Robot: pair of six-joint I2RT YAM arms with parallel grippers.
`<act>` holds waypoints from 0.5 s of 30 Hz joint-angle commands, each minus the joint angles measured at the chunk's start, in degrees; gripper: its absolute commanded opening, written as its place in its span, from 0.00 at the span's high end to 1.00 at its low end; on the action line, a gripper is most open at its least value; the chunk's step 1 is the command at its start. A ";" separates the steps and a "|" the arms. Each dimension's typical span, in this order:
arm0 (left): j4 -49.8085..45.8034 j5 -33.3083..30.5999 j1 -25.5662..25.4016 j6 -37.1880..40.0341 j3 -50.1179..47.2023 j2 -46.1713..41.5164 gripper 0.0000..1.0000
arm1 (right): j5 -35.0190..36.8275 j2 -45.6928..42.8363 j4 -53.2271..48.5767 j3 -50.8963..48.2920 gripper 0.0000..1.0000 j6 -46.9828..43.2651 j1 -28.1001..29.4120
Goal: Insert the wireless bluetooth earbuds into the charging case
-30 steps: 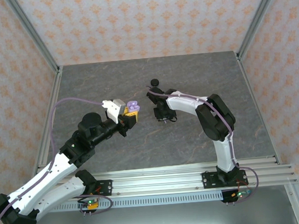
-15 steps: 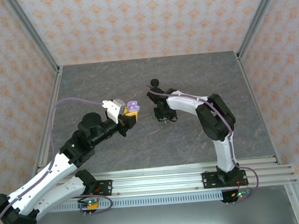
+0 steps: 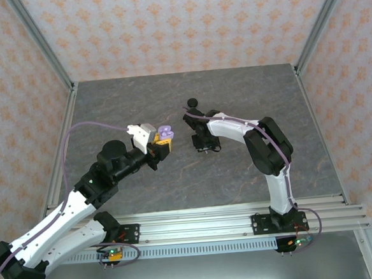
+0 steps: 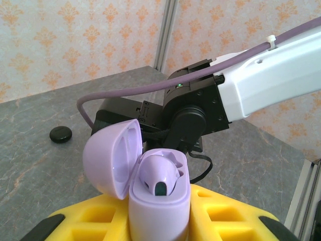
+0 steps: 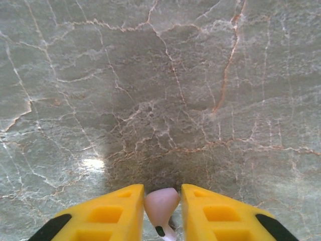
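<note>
The left end effector (image 3: 161,143) is closed on a lilac charging case (image 4: 160,206), gripped between its yellow pads (image 4: 225,218). The case's lid (image 4: 111,158) is hinged open to the left in the left wrist view. One lilac earbud (image 4: 159,175) sits in the case.

The right end effector (image 5: 161,213) pinches a second lilac earbud (image 5: 161,202) between its nearly closed yellow fingers (image 5: 108,213), above the grey marbled worktop (image 5: 150,75). This earbud's long axis runs along the fingers, rounded head outward, stem back toward the wrist.

From above, the two end effectors are near each other but apart. A small black round item (image 3: 192,102) lies on the worktop beyond them.
</note>
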 commanded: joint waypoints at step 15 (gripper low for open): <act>3.93 -1.64 0.22 -3.11 -1.48 3.40 0.73 | 2.25 -4.56 5.28 -4.76 0.81 2.73 -0.76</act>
